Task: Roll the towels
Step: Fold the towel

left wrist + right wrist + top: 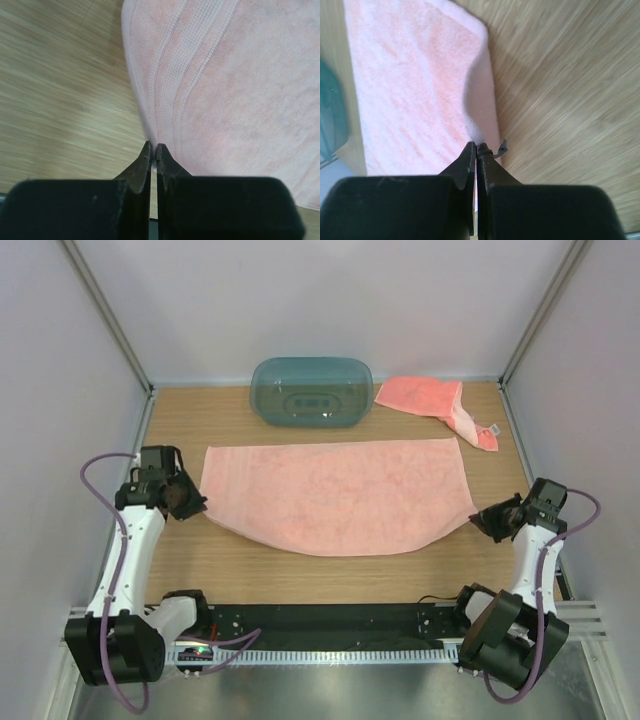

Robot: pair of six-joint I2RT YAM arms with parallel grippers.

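Left gripper (199, 503), right gripper (477, 517) pinch towel (340, 495)

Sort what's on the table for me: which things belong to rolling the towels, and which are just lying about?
Job: large salmon-pink terry towel spread flat, pinched by left gripper and right gripper; smaller crumpled salmon-pink terry towel at back right.
Lying about: translucent teal oval plastic tub.

No legible text or markings
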